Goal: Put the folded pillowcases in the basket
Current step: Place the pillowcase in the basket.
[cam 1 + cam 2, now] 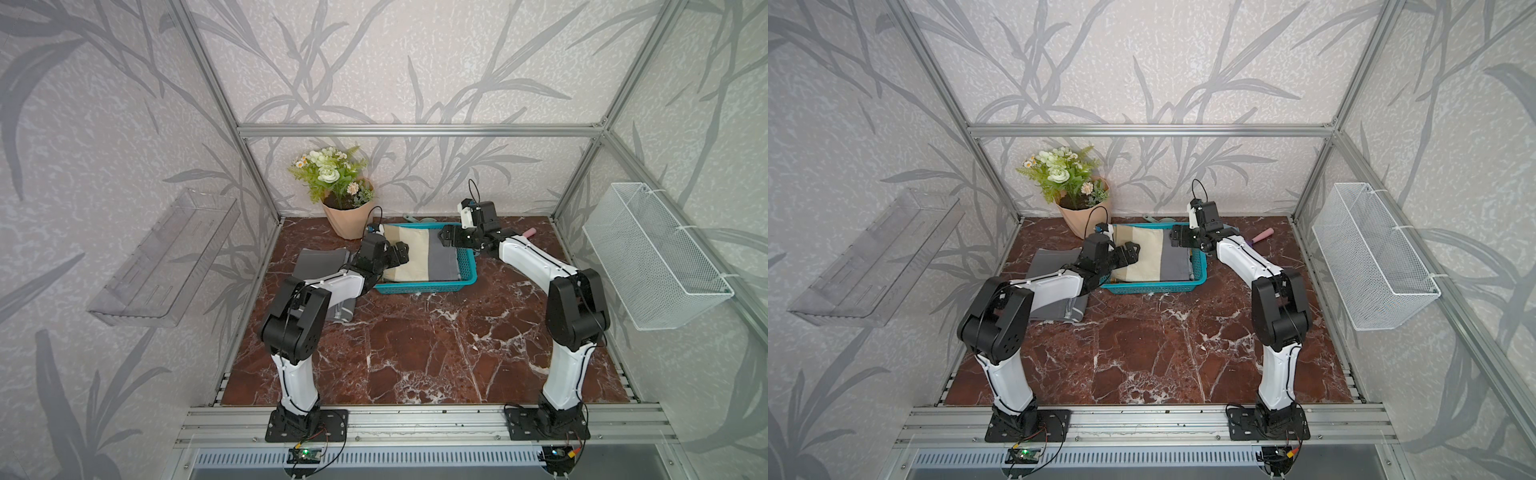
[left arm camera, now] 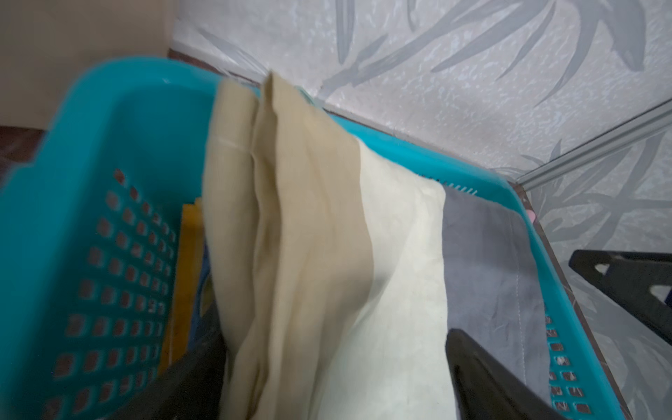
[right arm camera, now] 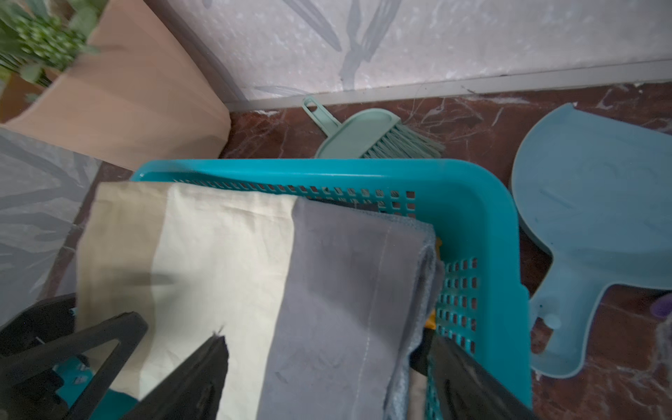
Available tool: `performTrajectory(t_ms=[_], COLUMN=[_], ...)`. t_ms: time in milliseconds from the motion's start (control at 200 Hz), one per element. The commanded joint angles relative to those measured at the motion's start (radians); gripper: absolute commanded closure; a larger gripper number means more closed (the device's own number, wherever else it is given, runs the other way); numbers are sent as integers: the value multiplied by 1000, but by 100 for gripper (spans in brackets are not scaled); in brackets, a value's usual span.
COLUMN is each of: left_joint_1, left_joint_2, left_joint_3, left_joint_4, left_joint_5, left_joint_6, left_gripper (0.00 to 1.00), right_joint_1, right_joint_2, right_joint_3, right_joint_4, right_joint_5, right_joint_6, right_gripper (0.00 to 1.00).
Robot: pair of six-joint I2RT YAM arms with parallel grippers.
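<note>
**Sam:** Looking at the big brown table (image 1: 415,353) first, what sits under the two grippers?

**Mia:** The blue-green basket (image 1: 419,287). It is right below both of them.

**Sam:** And the pillowcase?

**Mia:** The pillowcase (image 1: 419,257) lies in the basket. It is just under the left gripper (image 1: 400,254) and just under the right gripper (image 1: 448,237). The tan end by the left gripper rides up on the rim, so I think it is not all the way down.

**Sam:** Are the grippers pinching it?

**Mia:** No. Both have their jaws spread wide. The cloth sits between the jaws, but nothing squeezes it.

**Sam:** How would it feel to pick up?

**Mia:** I think it is soft, light and floppy. It will bend and sag, and the fold may fall open if you lift only one corner. It will not break.

**Sam:** Where should you grab it?

**Mia:** At the thick folded edges, one end for each gripper, pinching all the layers together. I think the tan end near the left gripper is the one to tuck down.
</note>
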Motion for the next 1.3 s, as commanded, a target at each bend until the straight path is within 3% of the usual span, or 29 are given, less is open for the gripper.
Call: performTrajectory(t_ms=[0, 45, 90, 125, 205, 350, 545, 795, 1035, 1075, 1190, 1255, 1295], left_joint_1=[-15, -21, -23, -27, -37, -40, -31, -10, 22, 22, 21, 21, 21], left_joint_2=[-75, -73, -56, -41, 6, 137, 247, 255, 233, 215, 139, 83, 46], left_joint_3=[39, 63, 99, 124, 171, 248, 272, 158, 88, 84, 77, 71, 66], left_joint_4=[-37, -33, -45, -48, -40, -8, -90, -74, -12, -4, -1, -15, -32], left_joint_5=[-98, -76, -56, -49, -22, 65, -18, -124, -76, -55, -23, -23, -32], left_joint_6=[-4, 5, -1, -2, 1, -38, -42, -19, -38, -32, -13, -2, 6], left_gripper=[17, 34, 58, 75, 100, 100, 100, 100, 100, 100, 82, 58, 51], right_joint_1=[33, 35, 38, 38, 40, 44, 43, 40, 37, 39, 48, 66, 79], right_joint_2=[-23, -17, -6, 6, 42, 129, 210, 259, 221, 206, 125, 64, 28], right_joint_3=[14, 14, 18, 27, 56, 121, 155, 122, 50, 46, 0, -40, -57], right_joint_4=[25, 34, 40, 38, 28, 0, -24, -71, -54, -49, -5, 34, 47], right_joint_5=[13, 10, 7, 3, -5, -4, 27, 84, 105, 104, 93, 100, 111], right_joint_6=[-37, -31, -23, -19, -11, -1, 8, 8, 8, 6, -3, -22, -35], right_gripper=[46, 74, 92, 98, 99, 99, 99, 100, 100, 95, 73, 51, 44])
